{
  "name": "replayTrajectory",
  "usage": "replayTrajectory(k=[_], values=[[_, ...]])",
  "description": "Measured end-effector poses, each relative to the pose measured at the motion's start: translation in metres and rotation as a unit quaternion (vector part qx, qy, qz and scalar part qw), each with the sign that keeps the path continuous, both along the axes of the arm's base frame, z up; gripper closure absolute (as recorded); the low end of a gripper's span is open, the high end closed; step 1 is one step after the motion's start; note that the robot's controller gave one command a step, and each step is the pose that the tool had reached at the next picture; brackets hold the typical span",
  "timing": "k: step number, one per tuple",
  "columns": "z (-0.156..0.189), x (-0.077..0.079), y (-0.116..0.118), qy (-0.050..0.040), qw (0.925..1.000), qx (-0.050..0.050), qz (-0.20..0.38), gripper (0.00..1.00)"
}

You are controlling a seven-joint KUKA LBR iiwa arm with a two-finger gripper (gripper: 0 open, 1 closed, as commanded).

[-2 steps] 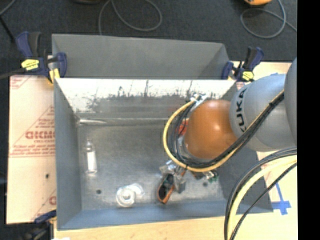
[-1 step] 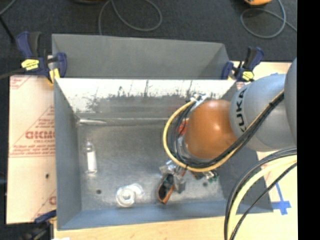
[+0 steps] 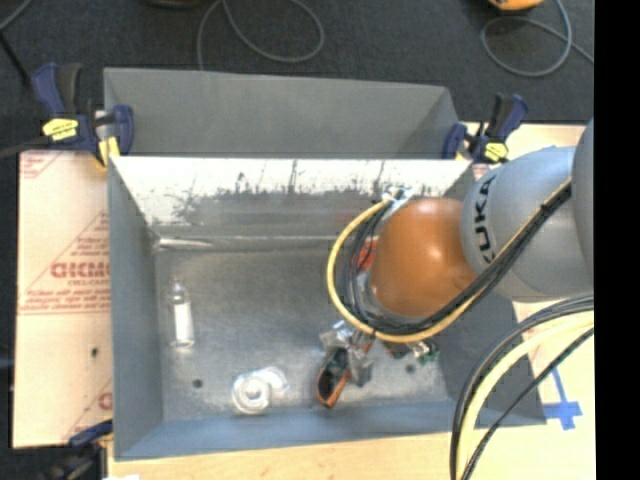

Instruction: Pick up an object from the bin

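Light falls from above and is fairly even, with no hard-edged shadows. The brightest patch is a washed-out white band across the far inner wall of the bin (image 3: 290, 183), in the upper middle of the frame, where the metal glares. The bin's floor is a duller grey with a faint sheen, and its left wall is darker. The grey arm (image 3: 530, 218) at the right carries a pale highlight. The orange cover (image 3: 420, 258) darkens toward its lower edge, with soft shadow beneath. The clear bottle (image 3: 181, 318) at left glints white. The frame's top is very dark.
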State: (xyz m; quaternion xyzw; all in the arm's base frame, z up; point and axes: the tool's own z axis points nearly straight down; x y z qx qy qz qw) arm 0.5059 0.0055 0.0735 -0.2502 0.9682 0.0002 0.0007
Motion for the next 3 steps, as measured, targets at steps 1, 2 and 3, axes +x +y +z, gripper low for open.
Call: replayTrajectory(k=[1, 2, 3], values=[[0.046, -0.011, -0.009, -0.0027, 0.9964, 0.000, 0.085, 1.00], [0.039, 0.000, -0.002, -0.0049, 0.9871, -0.001, 0.160, 1.00], [0.215, -0.001, -0.006, -0.0018, 0.9967, 0.000, 0.081, 1.00]])
